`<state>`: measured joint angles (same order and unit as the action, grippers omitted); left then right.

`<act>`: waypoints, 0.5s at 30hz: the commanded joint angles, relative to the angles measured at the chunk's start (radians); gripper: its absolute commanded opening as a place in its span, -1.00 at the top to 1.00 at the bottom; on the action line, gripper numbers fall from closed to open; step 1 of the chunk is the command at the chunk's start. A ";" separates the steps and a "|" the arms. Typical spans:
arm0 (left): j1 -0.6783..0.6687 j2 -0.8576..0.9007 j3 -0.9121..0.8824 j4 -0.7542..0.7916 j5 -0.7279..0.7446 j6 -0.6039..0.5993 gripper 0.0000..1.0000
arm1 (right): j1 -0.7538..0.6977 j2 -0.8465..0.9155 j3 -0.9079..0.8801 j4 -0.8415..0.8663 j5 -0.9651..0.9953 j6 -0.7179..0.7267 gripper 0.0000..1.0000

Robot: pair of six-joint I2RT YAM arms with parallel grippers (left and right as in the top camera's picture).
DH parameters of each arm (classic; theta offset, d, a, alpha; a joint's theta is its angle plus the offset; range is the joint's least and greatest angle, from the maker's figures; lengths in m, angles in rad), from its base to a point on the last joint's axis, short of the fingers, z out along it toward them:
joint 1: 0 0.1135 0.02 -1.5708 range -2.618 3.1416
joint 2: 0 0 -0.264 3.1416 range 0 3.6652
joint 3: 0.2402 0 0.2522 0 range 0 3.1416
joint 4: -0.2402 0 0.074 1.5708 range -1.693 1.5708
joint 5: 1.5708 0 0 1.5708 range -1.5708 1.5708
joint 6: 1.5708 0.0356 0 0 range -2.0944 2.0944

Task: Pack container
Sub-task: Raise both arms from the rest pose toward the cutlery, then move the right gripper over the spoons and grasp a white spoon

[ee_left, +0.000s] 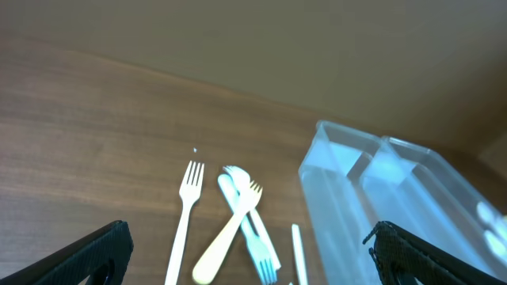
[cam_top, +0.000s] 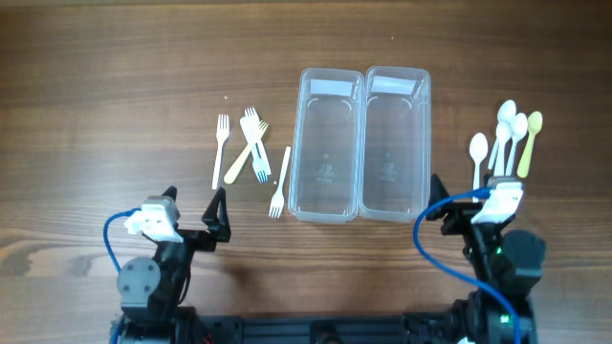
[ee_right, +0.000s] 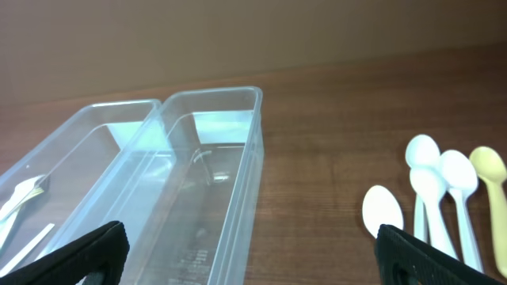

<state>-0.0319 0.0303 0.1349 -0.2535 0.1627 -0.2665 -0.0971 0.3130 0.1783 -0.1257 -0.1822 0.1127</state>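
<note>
Overhead: container between forks and spoons

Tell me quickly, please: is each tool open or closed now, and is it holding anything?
Left tool: open, holding nothing.
Right tool: open, holding nothing.
</note>
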 commanded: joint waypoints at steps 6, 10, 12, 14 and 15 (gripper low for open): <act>-0.005 0.363 0.331 -0.021 -0.156 -0.051 -1.00 | 0.004 0.573 0.579 -0.204 0.033 -0.041 -1.00; -0.004 0.657 0.543 -0.063 -0.183 0.051 -1.00 | 0.004 0.796 0.855 -0.393 0.041 -0.085 -0.99; 0.000 0.820 0.654 -0.102 -0.183 0.107 -0.99 | 0.004 0.864 0.942 -0.458 0.064 -0.087 -1.00; 0.015 0.959 0.758 -0.148 -0.182 0.106 -1.00 | 0.004 0.904 0.992 -0.512 0.071 -0.087 -0.99; 0.026 1.046 0.829 -0.185 -0.183 0.106 -0.99 | 0.004 0.921 1.001 -0.535 0.071 -0.084 -1.00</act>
<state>-0.0296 0.8997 0.8150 -0.3836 -0.0029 -0.2131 -0.0971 1.1976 1.1248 -0.6220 -0.1436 0.0456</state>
